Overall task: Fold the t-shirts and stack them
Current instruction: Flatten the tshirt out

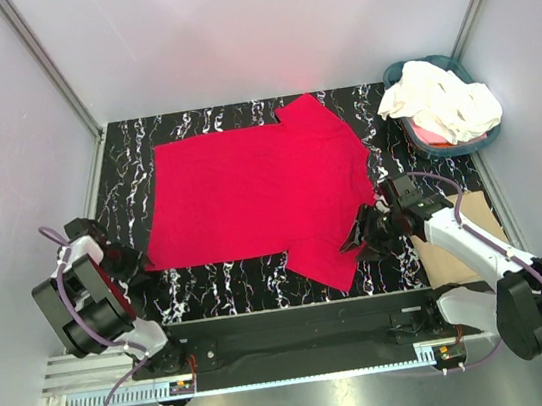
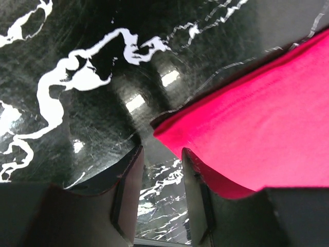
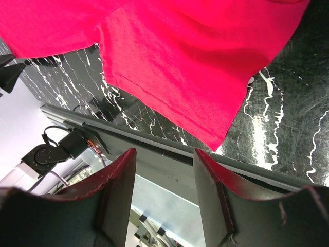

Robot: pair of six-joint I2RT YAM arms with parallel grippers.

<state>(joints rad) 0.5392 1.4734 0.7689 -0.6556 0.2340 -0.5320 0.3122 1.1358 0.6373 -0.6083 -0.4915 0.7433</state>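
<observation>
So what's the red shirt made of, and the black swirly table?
The red t-shirt looks like soft matte knit cloth: it lies limp with a stitched hem. The table looks like glossy black stone or laminate: white veins, shiny reflections.

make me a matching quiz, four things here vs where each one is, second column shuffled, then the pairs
1 red t-shirt
2 cream-white shirts
3 teal basket
4 cardboard sheet

A far right corner of the table
B near right edge, partly under the right arm
C spread flat in the middle
D heaped in the basket

Pairs: 1-C, 2-D, 3-A, 4-B
</observation>
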